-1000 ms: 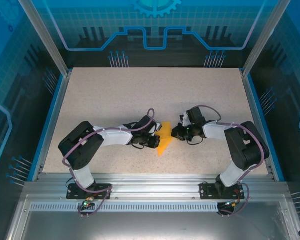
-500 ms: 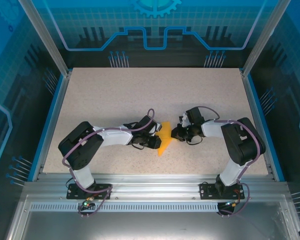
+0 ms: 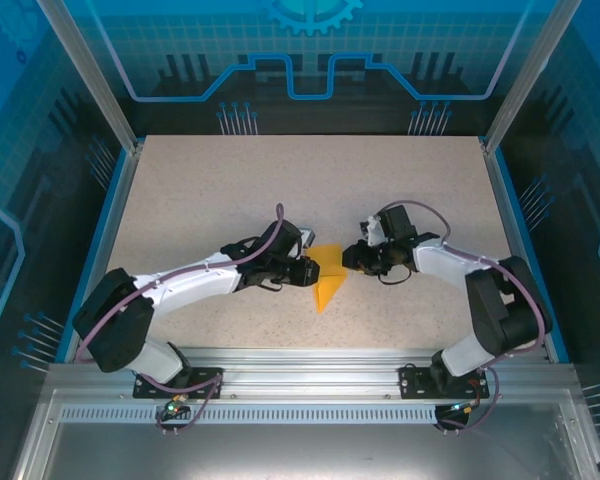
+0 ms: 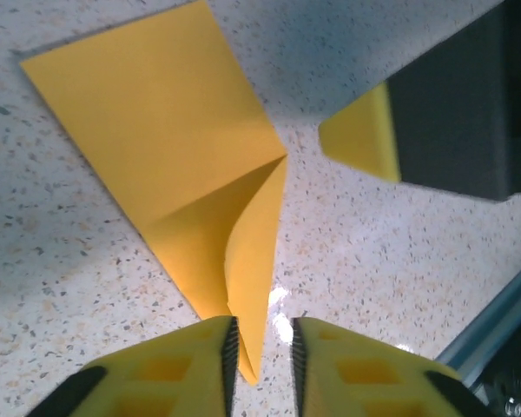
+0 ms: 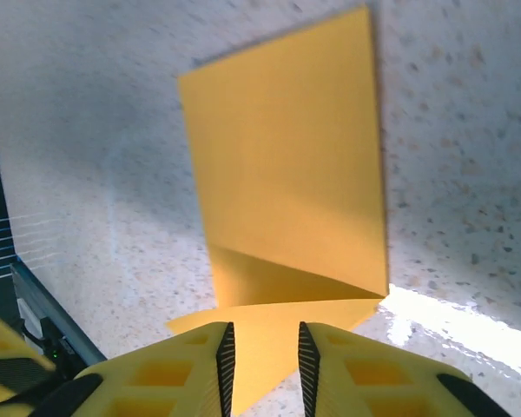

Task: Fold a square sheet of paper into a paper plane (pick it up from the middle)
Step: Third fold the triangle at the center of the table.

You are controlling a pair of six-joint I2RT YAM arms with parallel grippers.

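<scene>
Left arm (image 3: 190, 285) straightened; paper (image 3: 328, 285) perhaps flatter

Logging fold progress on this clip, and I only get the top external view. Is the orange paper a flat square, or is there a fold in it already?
Observer: There's a fold. In the left wrist view the square sheet of paper has one flap turned over, its free edge curling up off the table.
Operator: Do the left jaws have it?
Observer: The left gripper has its jaws narrowly apart with the flap's tip seen beyond the gap. They don't pinch it.
Operator: And the right?
Observer: The right wrist view shows the right gripper with a similar narrow gap and the paper's folded corner seen through it. Contact is unclear.
</scene>
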